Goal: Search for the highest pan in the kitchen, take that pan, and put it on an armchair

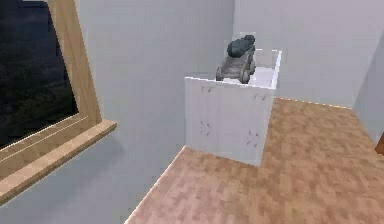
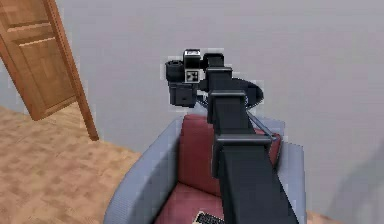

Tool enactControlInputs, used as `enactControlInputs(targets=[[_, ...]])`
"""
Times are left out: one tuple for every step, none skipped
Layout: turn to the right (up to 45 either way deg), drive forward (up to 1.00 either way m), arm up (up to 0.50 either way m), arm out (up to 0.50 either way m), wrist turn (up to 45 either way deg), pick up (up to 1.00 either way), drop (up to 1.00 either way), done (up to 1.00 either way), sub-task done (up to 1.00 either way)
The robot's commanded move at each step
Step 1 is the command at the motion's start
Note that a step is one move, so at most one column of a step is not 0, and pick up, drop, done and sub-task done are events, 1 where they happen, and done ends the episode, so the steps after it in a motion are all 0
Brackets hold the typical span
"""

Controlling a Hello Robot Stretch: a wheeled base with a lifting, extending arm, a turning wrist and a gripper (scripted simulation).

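Note:
In the arm side view a grey armchair (image 2: 150, 170) with a red seat and back cushion (image 2: 195, 160) stands against the pale wall. The dark arm bar rises over its seat. At the arm's far end sits my gripper (image 2: 184, 84), next to the white marker squares. A dark flat round pan (image 2: 250, 94) hangs there above the chair's back, clear of the cushion, partly hidden by the arm. A thin handle slants down to its right. My gripper holds the pan.
A wooden door (image 2: 40, 60) stands ajar left of the armchair. A small dark flat thing (image 2: 208, 216) lies on the seat's front. In the forward view, a white cabinet (image 1: 228, 115) bears a dark grey object (image 1: 237, 58); a wood-framed window (image 1: 45, 90) is at the left, and wooden floor (image 1: 290, 175) lies ahead.

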Motion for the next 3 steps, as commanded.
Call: enactControlInputs(targets=[[0.0,0.00,0.00,0.00,0.0,0.00,1.00,0.00,0.00],[0.0,0.00,0.00,-0.10,0.0,0.00,0.00,0.00,0.00],[0.0,0.00,0.00,0.00,0.0,0.00,0.00,1.00,0.00]])
